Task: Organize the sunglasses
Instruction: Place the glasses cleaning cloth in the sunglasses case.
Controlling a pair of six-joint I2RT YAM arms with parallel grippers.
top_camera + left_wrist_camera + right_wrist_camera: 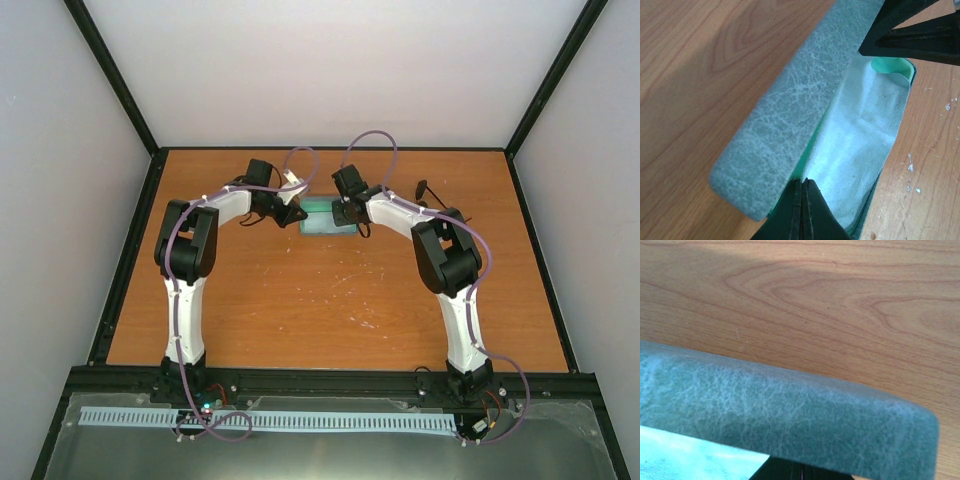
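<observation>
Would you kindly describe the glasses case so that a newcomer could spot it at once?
On the wooden table, look to the far middle, where the left gripper and right gripper meet. The case lies open between them. It alone is oblong and grey-blue outside, green inside, with a pale cloth in it.

Matt, crackled, leather-like skin covers the case (775,130); the cloth (860,145) looks soft and napped. The desk (715,50) is smooth wood-grain, the left gripper (801,182) matt plastic.
</observation>
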